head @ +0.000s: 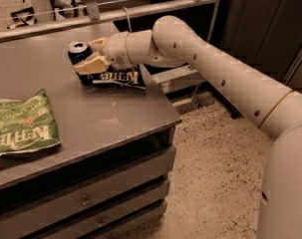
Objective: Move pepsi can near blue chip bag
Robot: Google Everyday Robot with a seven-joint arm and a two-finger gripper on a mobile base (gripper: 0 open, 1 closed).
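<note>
I see the cream two-finger gripper [84, 56] at the far side of the grey metal table [95, 116], its fingers [91, 63] opening at the small dark blue pepsi can [77, 49] with the silver top. The can stands upright, touching the left end of the dark navy crinkled blue chip bag [118, 77]. A larger green chip bag [21, 126] lies well apart, near the table's front left.
</note>
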